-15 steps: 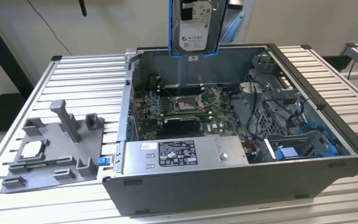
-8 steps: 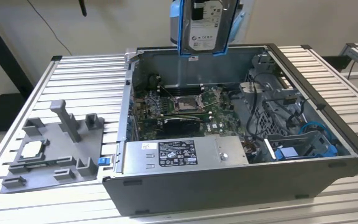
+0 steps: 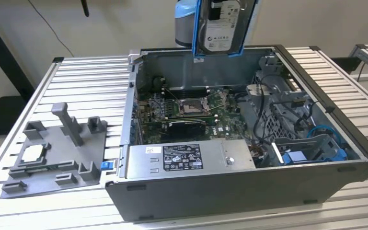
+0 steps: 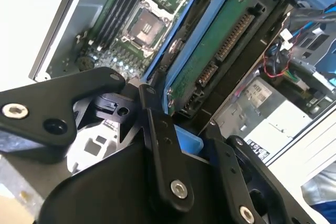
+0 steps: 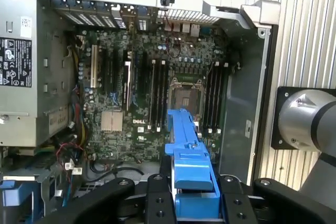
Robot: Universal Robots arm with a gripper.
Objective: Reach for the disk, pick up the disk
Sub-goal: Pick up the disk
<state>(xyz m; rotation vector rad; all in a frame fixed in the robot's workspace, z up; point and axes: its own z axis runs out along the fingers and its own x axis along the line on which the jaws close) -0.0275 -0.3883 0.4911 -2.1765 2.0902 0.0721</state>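
The disk (image 3: 221, 26), a silver hard drive with a white label in a blue bracket, hangs upright in the air above the back wall of the open computer case (image 3: 235, 191). In the second wrist view its green circuit-board underside (image 4: 220, 40) faces the camera. My gripper (image 4: 189, 140) is shut on it, and its black fingers (image 4: 157, 129) clamp the blue bracket from both sides. The first wrist view shows the bracket's edge (image 5: 186, 150) sticking out from the gripper (image 5: 193, 198), high over the motherboard (image 5: 136, 93).
The case lies on its side on a slatted aluminium table (image 3: 82, 81). Inside it are the motherboard (image 3: 190, 110), a power supply (image 3: 184, 158) and blue drive bays (image 3: 312, 148). A grey fixture (image 3: 56, 153) holding a small square chip (image 3: 34, 153) sits at the exterior view's left.
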